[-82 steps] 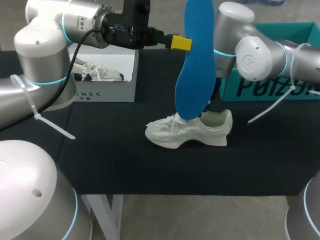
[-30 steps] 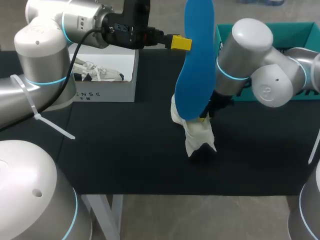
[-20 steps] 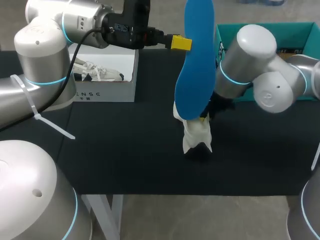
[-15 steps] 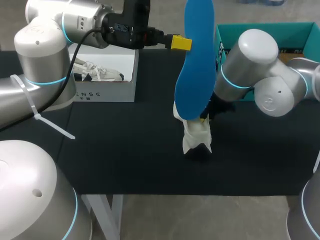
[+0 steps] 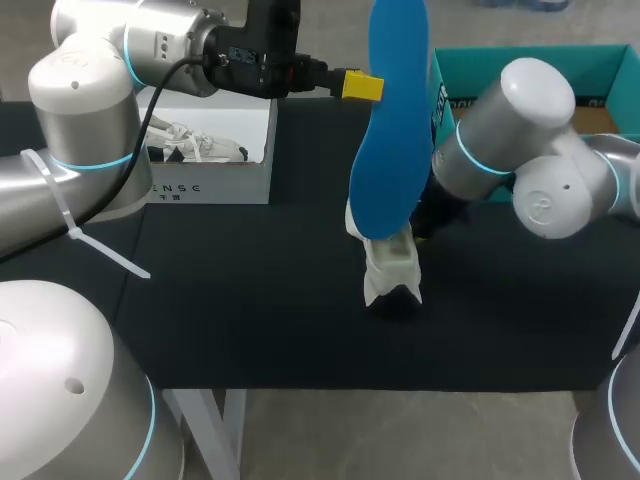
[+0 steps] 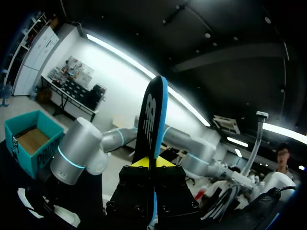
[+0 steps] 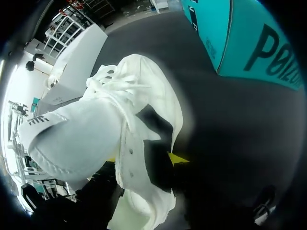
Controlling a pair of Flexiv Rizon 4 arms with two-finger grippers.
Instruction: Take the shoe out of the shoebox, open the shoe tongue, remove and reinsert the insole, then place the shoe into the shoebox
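Blue foam insole is clamped by the left pincer above the white mesh sneaker released by the right pincer; reinsertion likely requires lowering it into the sneaker's opening.

Dark lettering on the teal shoebox; small print on the white box.

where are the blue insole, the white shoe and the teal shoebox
blue insole [image 5: 390, 130], head view, middle of its face
white shoe [image 5: 392, 268], head view, part below the insole
teal shoebox [image 7: 249, 43], right wrist view, its side wall

Robot lab: arms flank black table.
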